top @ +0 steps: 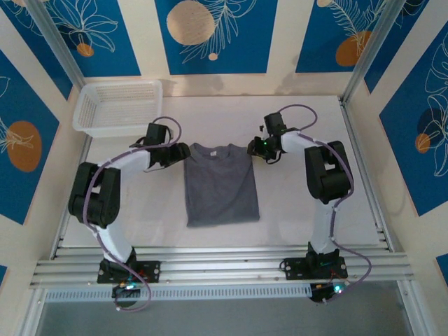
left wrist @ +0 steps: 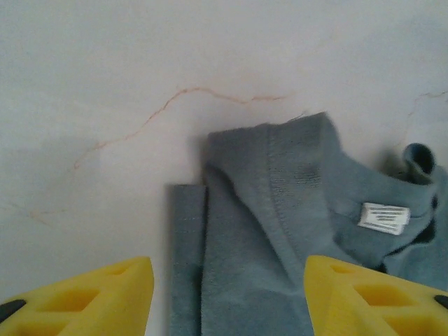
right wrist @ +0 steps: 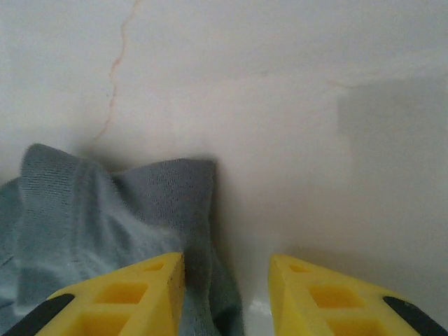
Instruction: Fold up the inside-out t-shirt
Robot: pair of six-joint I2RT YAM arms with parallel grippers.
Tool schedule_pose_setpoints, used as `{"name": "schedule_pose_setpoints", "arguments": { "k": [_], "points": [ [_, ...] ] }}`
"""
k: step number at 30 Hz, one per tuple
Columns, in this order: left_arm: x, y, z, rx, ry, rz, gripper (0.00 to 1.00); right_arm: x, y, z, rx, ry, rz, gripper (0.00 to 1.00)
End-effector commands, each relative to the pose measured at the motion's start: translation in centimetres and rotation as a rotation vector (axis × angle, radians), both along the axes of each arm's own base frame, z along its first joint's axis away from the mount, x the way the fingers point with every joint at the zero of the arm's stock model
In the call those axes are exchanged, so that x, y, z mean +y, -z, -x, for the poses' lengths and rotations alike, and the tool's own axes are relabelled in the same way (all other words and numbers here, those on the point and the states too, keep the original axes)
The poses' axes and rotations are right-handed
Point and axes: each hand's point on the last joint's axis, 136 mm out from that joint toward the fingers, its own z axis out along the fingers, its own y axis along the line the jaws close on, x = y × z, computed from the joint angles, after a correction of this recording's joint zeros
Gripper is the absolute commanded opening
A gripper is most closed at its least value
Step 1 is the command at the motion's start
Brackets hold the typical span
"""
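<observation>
Done, at a guess: t-shirt (top: 221, 185) lying as a flat, narrow rectangle; sleeves and sides seemingly turned in; long edges straight
Remaining, at a guess: crosswise fold, hem up to collar; perhaps one more after that
Basket (top: 119, 131): far left corner of the table (top: 301, 210); white mesh; apparently empty
Left gripper (top: 176, 155): at the left shoulder corner; fingers parted, grasping nothing; cloth flat beneath the gap
T-shirt, place: middle of the table, between both grippers; collar toward the far edge; white neck tag (left wrist: 383, 218) showing inside the collar
Right gripper (top: 257, 148): at the right shoulder corner; fingers parted, grasping nothing; cloth edge just beside one finger
</observation>
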Motion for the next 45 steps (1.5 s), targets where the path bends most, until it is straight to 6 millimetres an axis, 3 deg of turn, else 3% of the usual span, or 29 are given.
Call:
{"name": "schedule_pose_setpoints", "arguments": {
  "k": [1,5,10,14,19,24,27,30,35,39,45],
  "points": [
    [-0.8,0.6,-0.1,0.022,0.047,0.022,0.61,1.8,0.0,0.1,0.01,-0.074,-0.011,0.39],
    [-1.0,1.8,-0.5,0.05,0.052,0.024,0.63,2.4,0.9,0.2,0.035,-0.076,-0.017,0.38],
    [-1.9,2.9,-1.2,0.077,0.059,0.06,0.62,2.4,1.5,0.2,0.057,-0.071,-0.017,0.28],
    [-3.2,2.8,-1.8,0.078,0.074,0.117,0.52,2.4,1.6,0.3,0.068,-0.068,-0.015,0.26],
    [-4.2,2.9,-1.8,0.09,0.092,0.139,0.31,2.2,1.7,0.4,0.075,-0.061,-0.004,0.24],
    [-3.9,3.6,-1.4,0.104,0.091,0.115,0.24,2.1,1.8,0.4,0.081,-0.052,-0.008,0.23],
    [-3.9,3.7,-1.4,0.106,0.1,0.11,0.14,2.1,1.8,0.4,0.083,-0.05,-0.011,0.22],
    [-3.8,3.8,-1.4,0.108,0.101,0.093,0.0,2.2,0.9,0.5,0.07,-0.046,-0.033,0.26],
    [-3.3,3.4,-1.2,0.099,0.111,0.062,0.0,0.2,-2.3,0.9,-0.005,0.031,-0.048,0.48],
    [-3.2,3.1,-1.0,0.096,0.127,0.054,0.0,-1.3,-1.3,1.5,0.02,0.08,-0.068,0.49],
    [-3.2,2.9,-1.2,0.094,0.121,0.055,0.0,0.1,0.3,1.5,0.06,0.037,-0.067,0.46]
  ]
}}
